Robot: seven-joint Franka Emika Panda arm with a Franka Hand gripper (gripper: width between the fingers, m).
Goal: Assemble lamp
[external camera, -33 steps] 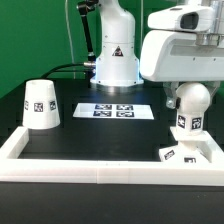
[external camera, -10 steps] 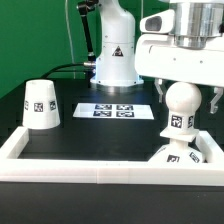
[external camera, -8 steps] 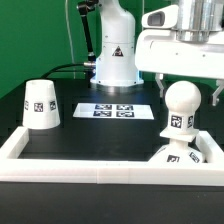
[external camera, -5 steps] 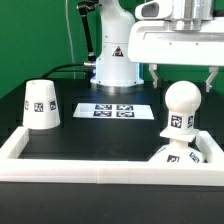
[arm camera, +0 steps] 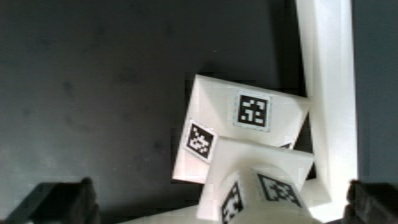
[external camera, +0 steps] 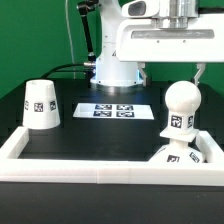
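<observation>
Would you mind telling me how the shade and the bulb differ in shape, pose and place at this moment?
The shade is a tapered cup, while the bulb has a round ball on top. The shade stands mouth down on the table by itself, at the exterior view's left; the bulb stands upright on the base, at the exterior view's right. Both are white and carry black-and-white tags, and the open gripper holds neither.

A robotics lab: a black desk (external camera: 90, 135) fenced by a white rail (external camera: 70, 169), a marker board (external camera: 113, 110) at its far edge, the robot's base (external camera: 117, 60) behind it, and green curtains (external camera: 35, 35).
</observation>
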